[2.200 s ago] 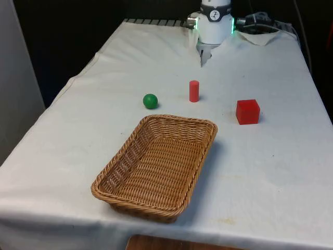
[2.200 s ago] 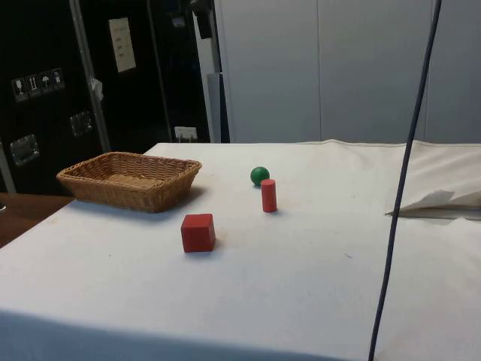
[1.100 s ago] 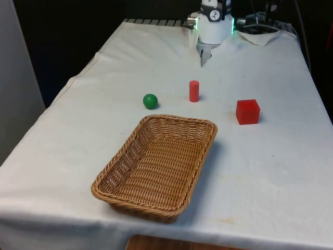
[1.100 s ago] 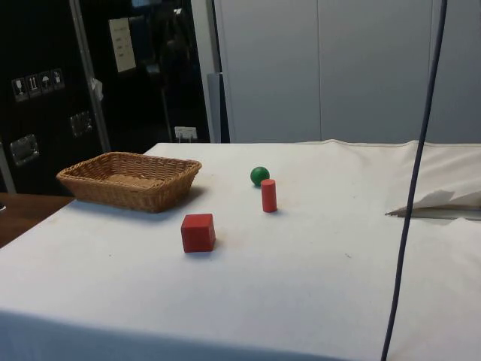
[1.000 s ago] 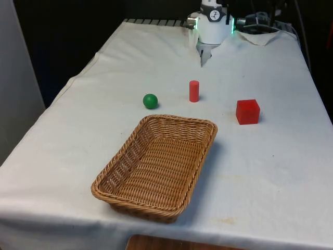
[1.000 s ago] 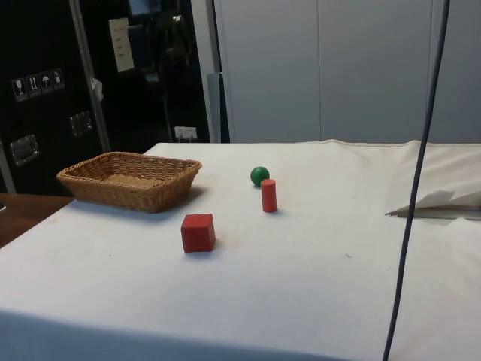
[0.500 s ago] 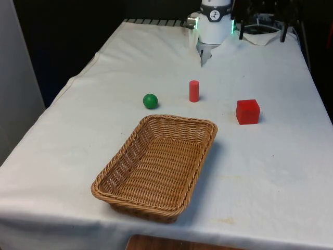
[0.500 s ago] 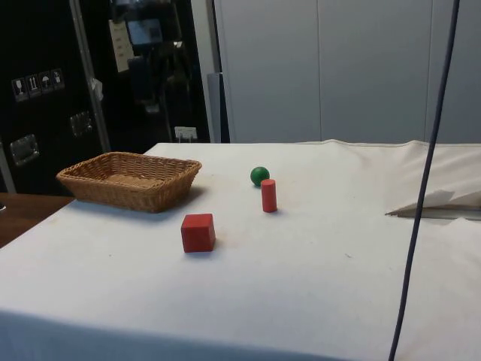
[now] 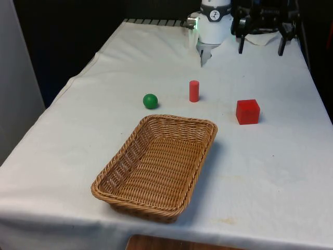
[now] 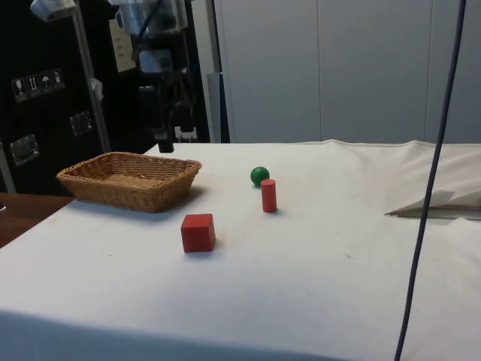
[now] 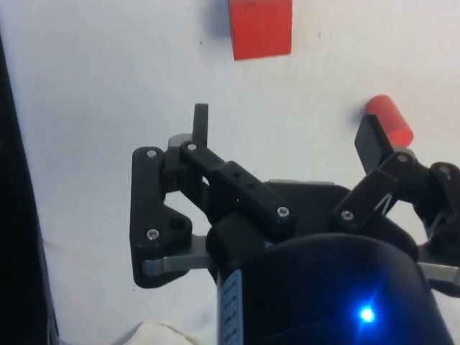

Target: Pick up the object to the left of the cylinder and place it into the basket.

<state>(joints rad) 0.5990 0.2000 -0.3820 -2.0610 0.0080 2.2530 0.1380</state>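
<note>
The pincer [image 9: 260,32], wide open and empty above the table's [image 9: 291,156] far end, should descend squarely over the red cube left of the red cylinder in the wrist view

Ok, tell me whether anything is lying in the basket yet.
No: in the front view the basket holds nothing, and the green ball sits on the cloth beyond its far rim.

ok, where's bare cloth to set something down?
Free: the wide patch at the front view's right, between the woven wicker basket and the red cube; also at the left, nearer than the green ball. Tightest between ball, red cylinder and basket rim.
</note>
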